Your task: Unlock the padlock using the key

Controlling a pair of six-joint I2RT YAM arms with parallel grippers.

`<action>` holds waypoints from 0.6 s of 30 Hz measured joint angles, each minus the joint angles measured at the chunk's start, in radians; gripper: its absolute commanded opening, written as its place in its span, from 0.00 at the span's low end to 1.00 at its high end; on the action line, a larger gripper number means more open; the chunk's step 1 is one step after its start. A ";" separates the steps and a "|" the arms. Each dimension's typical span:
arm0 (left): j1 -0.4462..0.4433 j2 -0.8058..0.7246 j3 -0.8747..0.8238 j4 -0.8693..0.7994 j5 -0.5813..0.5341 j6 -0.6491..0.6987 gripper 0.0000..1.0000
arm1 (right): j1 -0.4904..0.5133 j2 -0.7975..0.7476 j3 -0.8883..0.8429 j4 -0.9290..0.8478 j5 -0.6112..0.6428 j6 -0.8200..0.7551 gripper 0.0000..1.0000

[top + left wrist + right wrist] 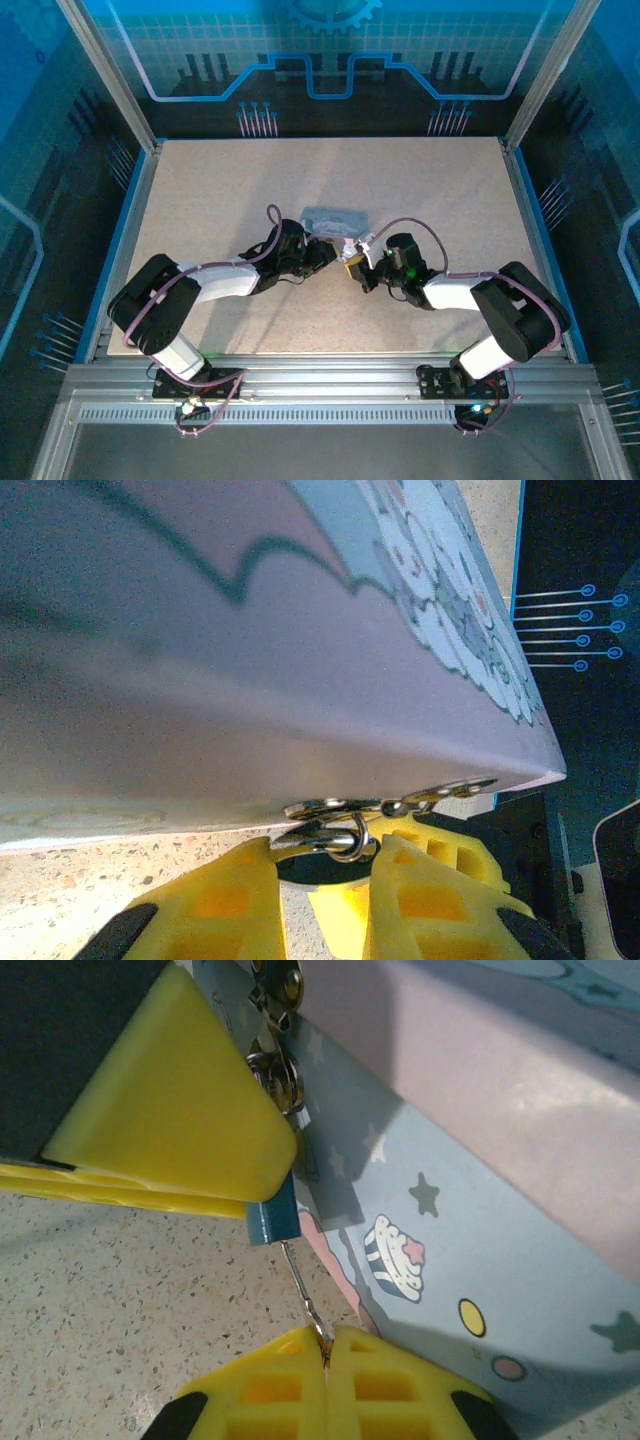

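Both arms fold inward over the table [220, 190], elbows low, forearms converging on the one lavender tin [335, 217] lying midway between the left and right edges. The left gripper [325, 858] reaches in from the left, its fingers drawn narrow on the padlock [272, 1222] — a single bluish lock hanging at the clasp on the tin's near side. The right gripper [327, 1338] comes from the right, fingers pressed together, pinching the key [300, 1278] — one thin sliver. Its long axis runs in line with the lock body, the far end meeting the lock's underside.
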 measured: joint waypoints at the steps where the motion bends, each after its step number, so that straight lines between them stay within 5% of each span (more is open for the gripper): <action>1: 0.000 0.000 0.000 0.000 0.000 0.000 0.03 | 0.000 0.000 0.000 0.000 0.000 0.000 0.00; 18: 0.000 0.002 -0.002 0.019 -0.015 0.000 0.03 | -0.004 0.009 0.028 -0.021 -0.005 0.027 0.00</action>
